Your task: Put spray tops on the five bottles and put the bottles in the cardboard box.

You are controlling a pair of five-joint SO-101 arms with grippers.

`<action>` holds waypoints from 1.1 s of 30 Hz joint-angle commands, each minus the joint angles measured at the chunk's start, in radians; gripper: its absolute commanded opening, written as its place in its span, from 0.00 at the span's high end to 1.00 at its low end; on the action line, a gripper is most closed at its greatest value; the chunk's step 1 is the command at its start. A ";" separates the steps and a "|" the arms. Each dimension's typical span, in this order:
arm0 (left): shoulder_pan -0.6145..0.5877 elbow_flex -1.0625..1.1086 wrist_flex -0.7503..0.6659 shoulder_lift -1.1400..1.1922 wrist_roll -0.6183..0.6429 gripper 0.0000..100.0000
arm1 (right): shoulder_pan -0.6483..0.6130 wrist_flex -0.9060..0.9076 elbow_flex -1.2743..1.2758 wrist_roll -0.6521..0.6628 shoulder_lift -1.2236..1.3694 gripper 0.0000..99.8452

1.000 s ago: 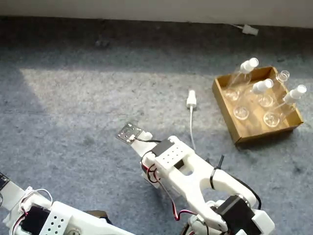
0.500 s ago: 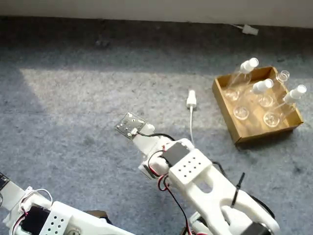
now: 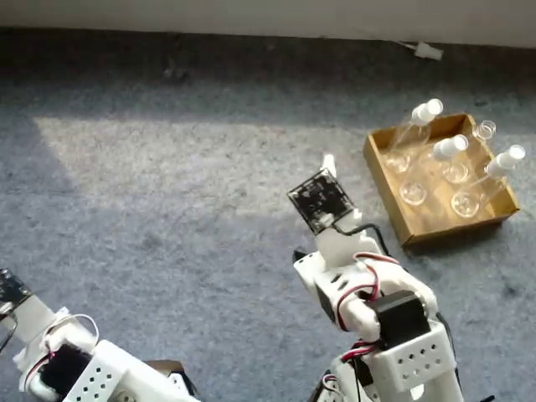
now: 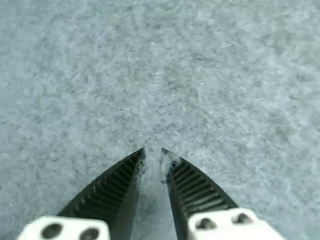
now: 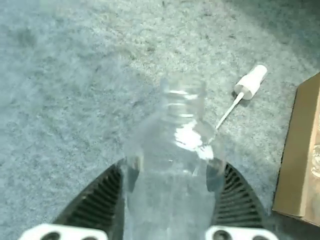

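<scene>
My right gripper (image 5: 172, 170) is shut on a clear bottle (image 5: 175, 150) that has an open neck and no top. Just beyond the neck, a white spray top (image 5: 250, 82) with its thin tube lies on the carpet. In the high view the same spray top (image 3: 328, 166) peeks out behind the right arm's wrist camera board (image 3: 322, 199). The cardboard box (image 3: 387, 180) stands to the right with several bottles in it; three carry white spray tops (image 3: 452, 146) and one neck (image 3: 484, 130) is bare. My left gripper (image 4: 153, 152) is shut on nothing, low over bare carpet.
Everything rests on grey carpet (image 3: 167, 167). A corner of the cardboard box (image 5: 302, 150) stands near the held bottle in the right wrist view. The left arm (image 3: 75, 368) sits at the near left corner. A white spray top lies by the far wall.
The right arm has swung right with the bottle, from the middle of the carpet to the spray top beside the box. The left arm shifted only slightly.
</scene>
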 commanded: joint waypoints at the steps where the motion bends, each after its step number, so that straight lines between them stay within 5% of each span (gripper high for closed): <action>1: 0.228 0.021 0.005 -0.007 -0.009 0.99 | 0.039 0.004 -0.045 0.003 -0.084 0.87; 13: 0.736 0.021 0.000 -0.007 -0.009 0.99 | 0.097 0.005 -0.041 -0.104 -0.303 0.87; 18: 0.866 0.019 -0.009 -0.010 -0.009 0.99 | 0.216 0.004 -0.041 -0.104 -0.308 0.87; 25: 1.026 0.021 -0.175 -0.008 -0.006 0.99 | 0.223 0.004 -0.038 -0.109 -0.308 0.87; 33: 1.116 -0.065 -0.210 -0.005 -0.002 0.99 | 0.225 -0.041 0.090 -0.109 -0.309 0.87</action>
